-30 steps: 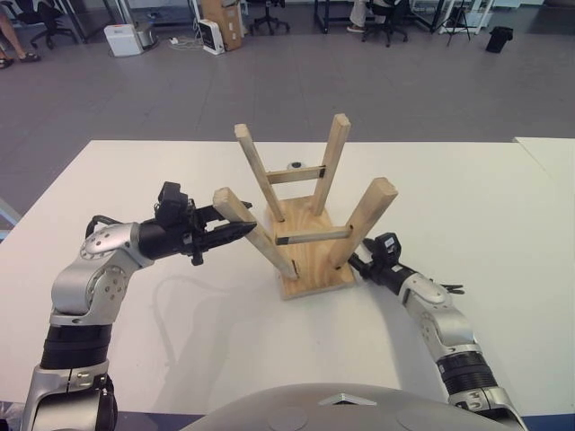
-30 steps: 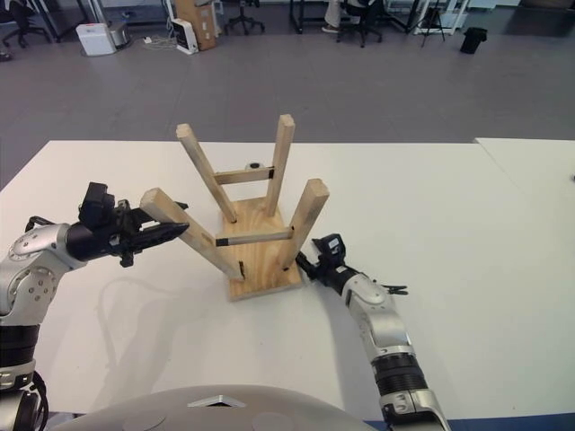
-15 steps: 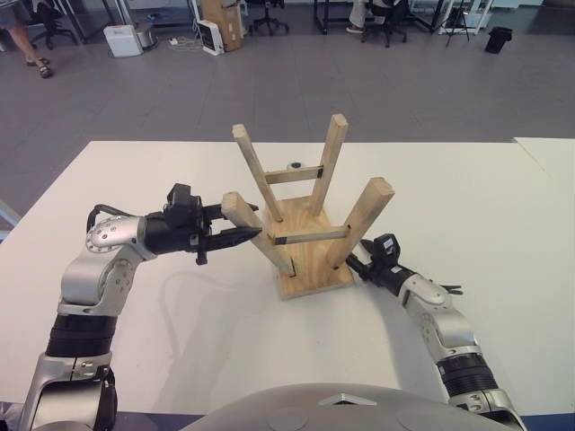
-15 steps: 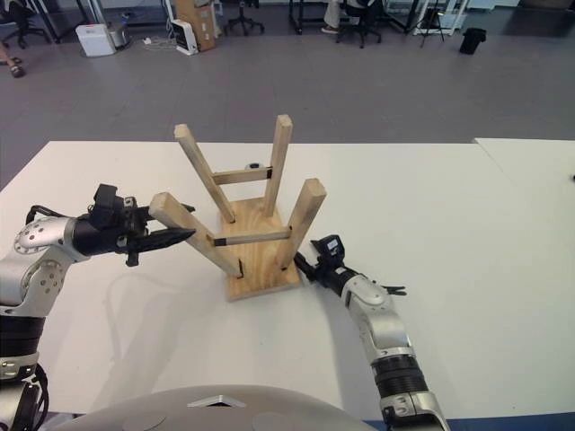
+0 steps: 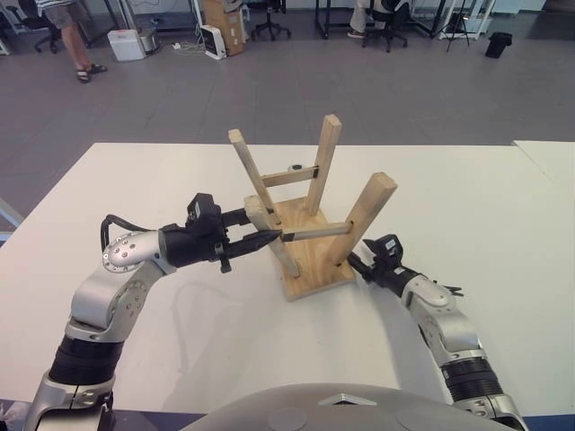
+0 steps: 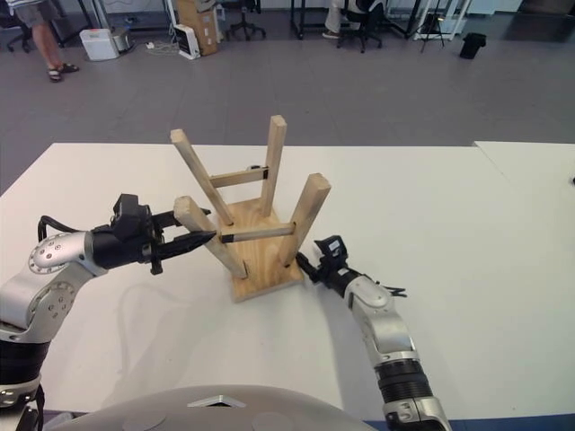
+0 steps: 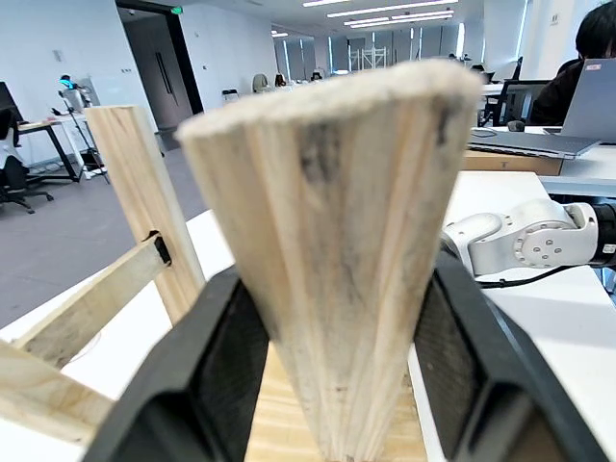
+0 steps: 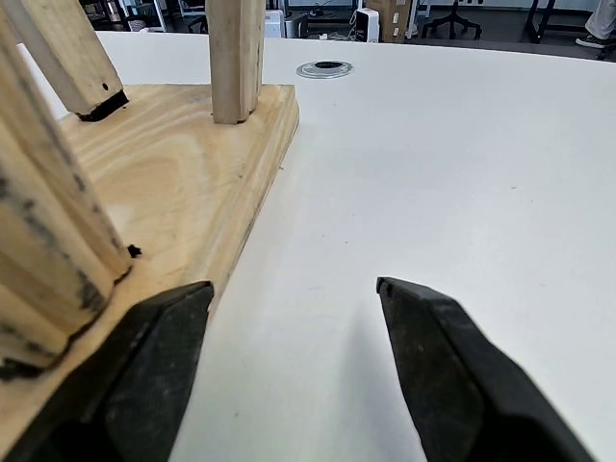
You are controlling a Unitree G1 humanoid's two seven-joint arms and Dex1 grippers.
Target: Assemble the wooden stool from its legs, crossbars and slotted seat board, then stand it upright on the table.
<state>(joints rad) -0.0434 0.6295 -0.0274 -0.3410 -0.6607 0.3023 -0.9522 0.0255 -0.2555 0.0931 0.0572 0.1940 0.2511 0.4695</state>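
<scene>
Now the left fingers (image 7: 202, 385), clamped across the front leg (image 5: 286, 256), have swung it steeper, toward the crossbar (image 5: 314, 232) end. The right fingers (image 8: 154, 356) stand open just beside the seat board (image 5: 316, 280), which lies inverted on the surface (image 5: 503, 206). Flipping upright remains.

No word, number or label can be read on the wooden stool (image 5: 314, 274) or the white surface (image 5: 180, 175). A small green lit sign (image 7: 177, 10) over a far doorway and any print on the cardboard box (image 5: 225, 13) on the far floor are too small to make out.
</scene>
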